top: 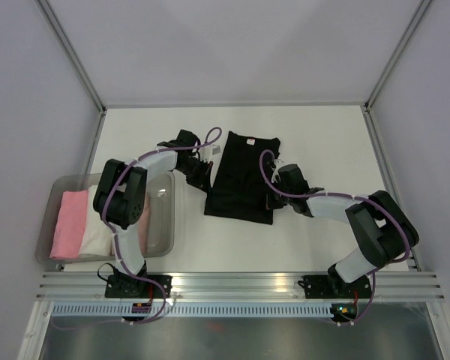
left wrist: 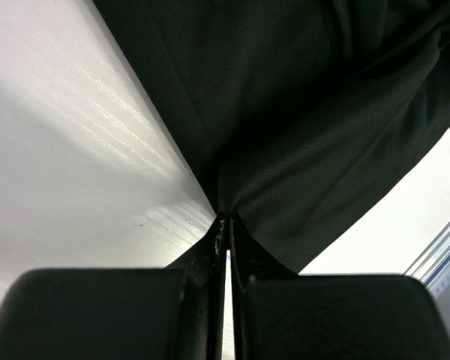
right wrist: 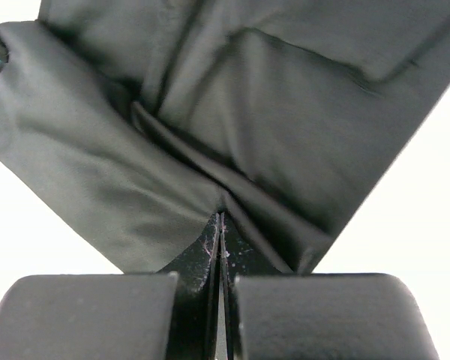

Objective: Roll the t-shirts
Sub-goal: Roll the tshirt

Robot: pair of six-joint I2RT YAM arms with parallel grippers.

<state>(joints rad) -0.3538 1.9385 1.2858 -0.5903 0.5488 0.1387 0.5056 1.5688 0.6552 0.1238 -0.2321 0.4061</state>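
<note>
Black t-shirt (top: pixel 240 176) | side edges pinched | left tool (left wrist: pixel 226 219), right tool (right wrist: pixel 221 216)

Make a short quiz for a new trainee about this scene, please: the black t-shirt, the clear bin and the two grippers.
1. True or false: the black cloth t-shirt lies inside the clear plastic bin.
2. What colour is the rolled cloth at the left side of the bin? A pink, B green, C blue.
3. Fill in: the left gripper and the right gripper are both ___ on opposite edges of the t-shirt.
Key: 1 false; 2 A; 3 shut.
</note>
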